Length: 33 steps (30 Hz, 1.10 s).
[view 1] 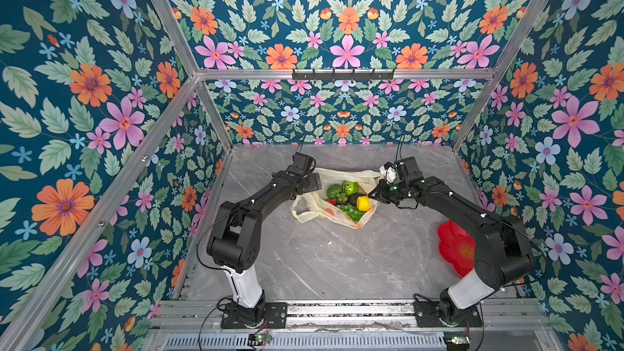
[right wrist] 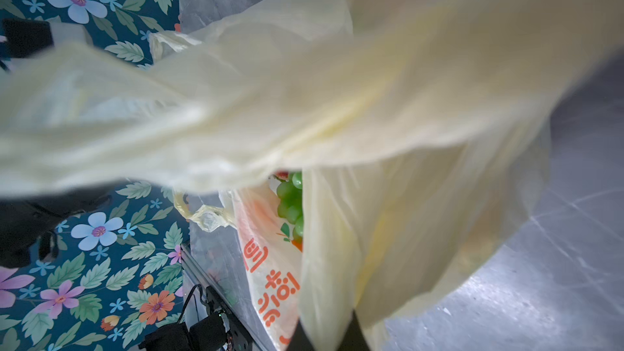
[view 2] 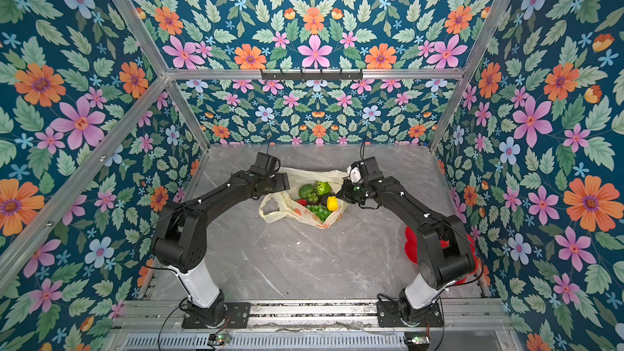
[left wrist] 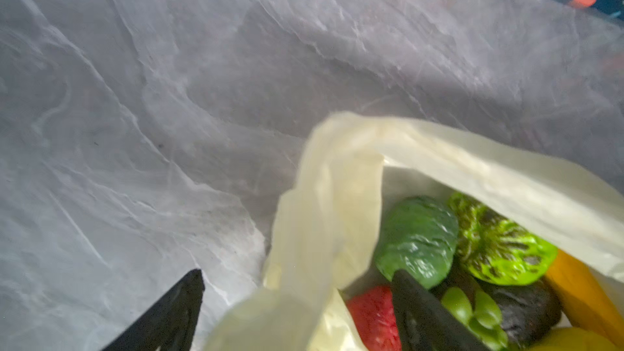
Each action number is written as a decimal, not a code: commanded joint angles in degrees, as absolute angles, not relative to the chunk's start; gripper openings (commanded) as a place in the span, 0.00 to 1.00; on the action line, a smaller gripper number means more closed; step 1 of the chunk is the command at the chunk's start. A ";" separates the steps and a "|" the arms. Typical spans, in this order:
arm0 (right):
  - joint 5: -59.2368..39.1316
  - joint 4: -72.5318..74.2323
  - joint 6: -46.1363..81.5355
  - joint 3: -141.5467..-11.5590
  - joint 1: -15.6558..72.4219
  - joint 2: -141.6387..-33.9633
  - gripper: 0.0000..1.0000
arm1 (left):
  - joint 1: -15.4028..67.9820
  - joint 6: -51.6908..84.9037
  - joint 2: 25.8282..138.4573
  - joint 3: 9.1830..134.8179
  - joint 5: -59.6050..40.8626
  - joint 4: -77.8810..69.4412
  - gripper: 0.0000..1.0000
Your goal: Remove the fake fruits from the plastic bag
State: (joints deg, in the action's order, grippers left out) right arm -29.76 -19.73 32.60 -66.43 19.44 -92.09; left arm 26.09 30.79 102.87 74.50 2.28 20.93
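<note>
The plastic bag (view 1: 332,214) lies open in the middle of the grey table in both top views, with the fake fruits inside. Among them are a dark green fruit (view 1: 334,191), a bumpy bright green fruit (view 1: 350,187), a yellow lemon (view 1: 364,203), green grapes (view 1: 349,211) and a red strawberry (left wrist: 371,315). A yellow banana (left wrist: 580,292) shows in the left wrist view. My left gripper (left wrist: 299,273) is open at the bag's left rim. One finger is outside the bag and the other is inside, beside the strawberry. My right gripper (right wrist: 326,324) is shut on the bag's right edge and holds it up.
A red flower-shaped plate (view 1: 454,251) lies at the right, partly under my right arm. Floral walls close in the table on three sides. A metal rail (view 1: 337,308) runs along the front edge by the arm bases.
</note>
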 commanded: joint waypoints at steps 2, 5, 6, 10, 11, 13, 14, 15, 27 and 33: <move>-29.96 -18.21 33.28 -66.50 19.75 -91.32 0.00 | 27.93 33.00 106.40 76.06 3.84 22.45 0.91; -31.64 -18.25 33.65 -66.64 19.71 -91.15 0.00 | 27.90 33.21 110.48 78.18 4.49 24.63 0.85; -32.38 -18.11 33.99 -66.71 19.48 -90.97 0.00 | 27.65 32.97 110.96 78.04 4.65 24.55 0.74; -37.33 -14.85 38.71 -64.68 15.23 -90.09 0.00 | 26.74 31.36 108.42 71.72 4.75 19.96 0.35; -39.20 -12.99 40.84 -63.32 13.24 -90.02 0.00 | 26.32 31.12 106.94 69.31 4.74 18.53 0.26; -42.43 -8.73 44.66 -60.86 9.91 -90.23 0.00 | 25.11 30.79 103.58 64.10 3.66 14.83 0.13; -43.64 -7.27 46.03 -59.99 8.51 -90.63 0.00 | 24.23 30.74 101.93 61.44 2.72 13.07 0.08; -44.15 -7.07 46.58 -59.76 7.95 -91.14 0.00 | 23.42 30.85 100.34 59.75 1.97 11.92 0.03; -31.77 -26.90 33.57 -65.87 15.19 -91.93 0.13 | 25.60 25.92 98.17 65.22 -0.79 12.32 0.00; -15.47 -37.44 26.83 -69.60 18.85 -87.07 0.58 | 27.28 25.49 101.32 71.79 0.96 17.42 0.00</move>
State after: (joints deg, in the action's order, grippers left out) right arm -26.11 -30.04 32.23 -68.01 17.61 -88.73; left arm 26.98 26.61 100.84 70.30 -0.56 14.28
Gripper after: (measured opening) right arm 0.562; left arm 0.061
